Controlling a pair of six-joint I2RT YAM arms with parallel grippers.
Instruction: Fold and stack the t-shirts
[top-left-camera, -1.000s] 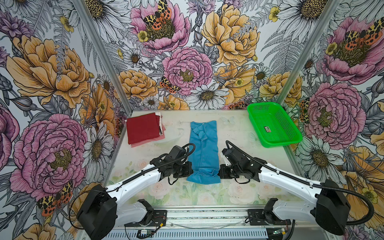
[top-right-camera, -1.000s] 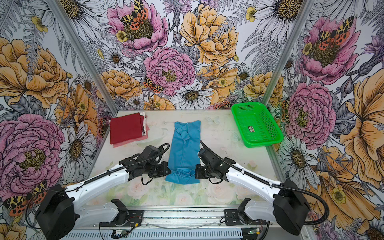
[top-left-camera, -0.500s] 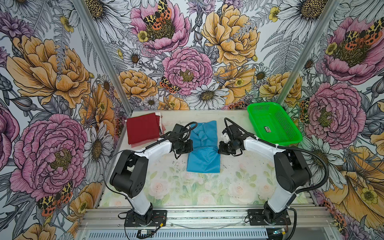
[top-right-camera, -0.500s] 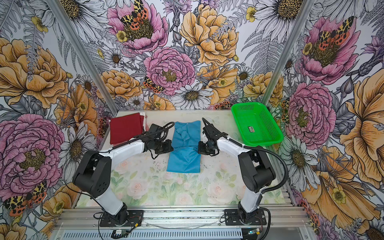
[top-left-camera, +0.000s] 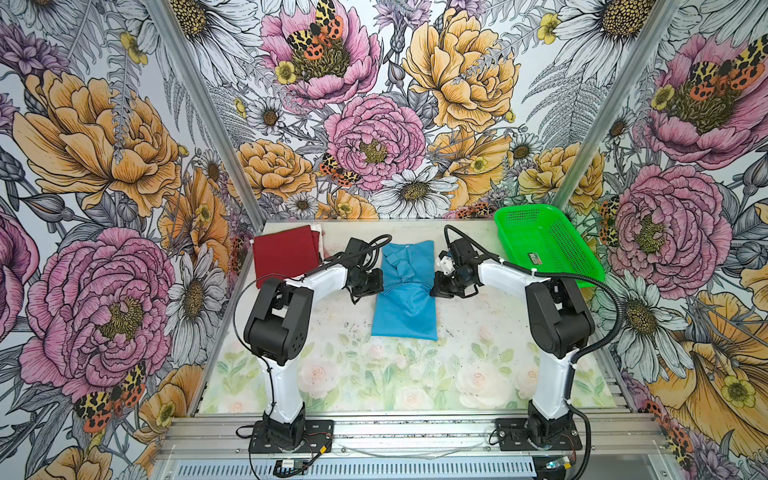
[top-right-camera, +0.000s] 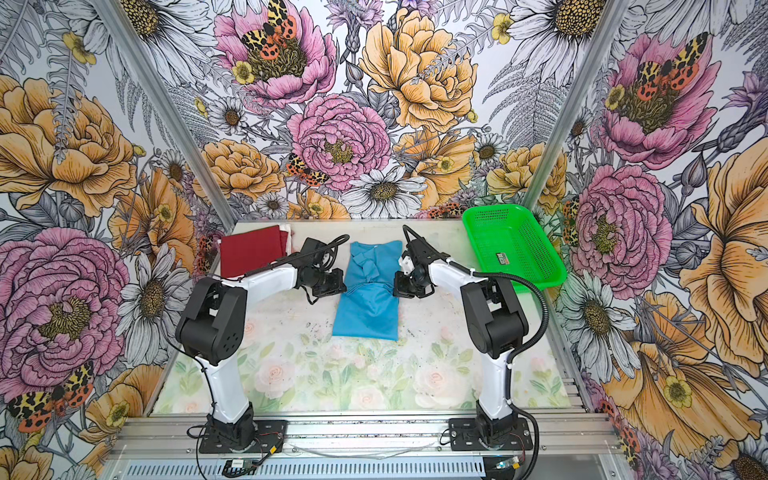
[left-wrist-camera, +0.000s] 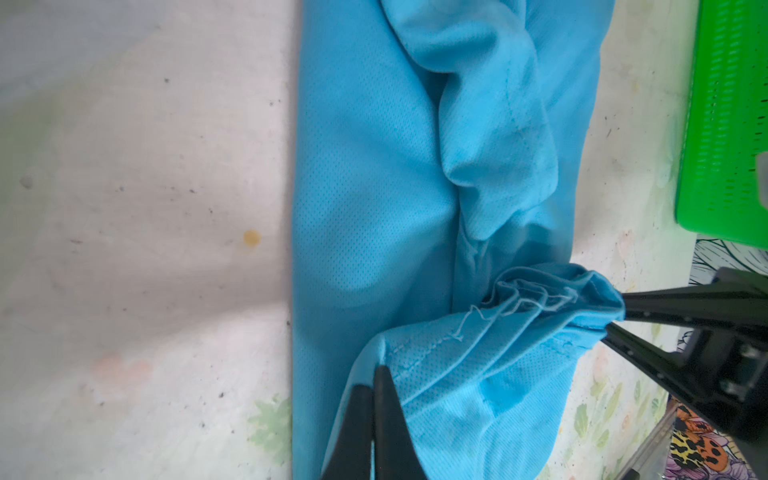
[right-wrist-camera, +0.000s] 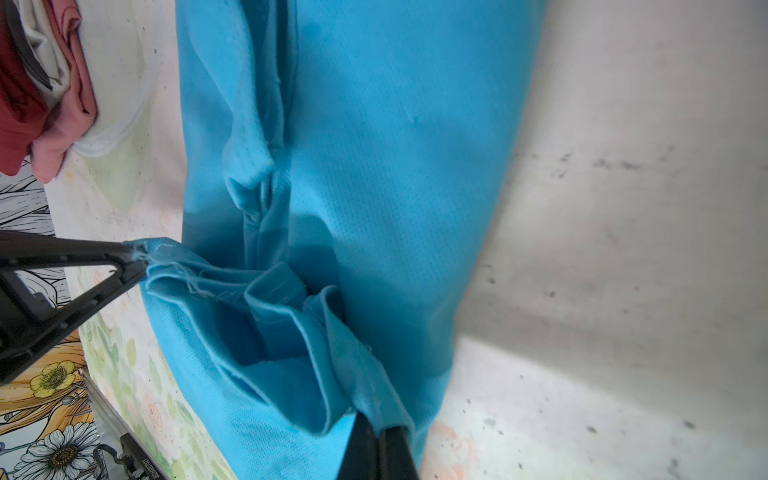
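On the table's middle: sky-blue t-shirt (top-left-camera: 405, 299) lies as a narrow lengthwise strip on the table (top-left-camera: 374, 374), its near end doubled over, collar end toward the back wall
Left gripper (top-left-camera: 379, 286): fingers clenched on the left corner of the lifted hem
Right gripper (top-left-camera: 435, 287): pinched tight on the opposite hem corner, about level with its partner
Hem between them: gathered and puckered, with a loose thread showing in the left wrist view
Step in hand: likely the lengthwise half-fold, hem going toward the collar
Doing it well: move both corners at one pace and low over the cloth, ease them apart to pull the puckers flat, lay the hem square across the shoulders, let go together
Risk: the rumpled sleeve fold along the shirt's middle may leave a lump underneath
Stack: maroon t-shirt (top-left-camera: 284, 259) at back left, on pinkish and white shirts (right-wrist-camera: 62, 137)
Green basket (top-left-camera: 544, 249): back right, well apart
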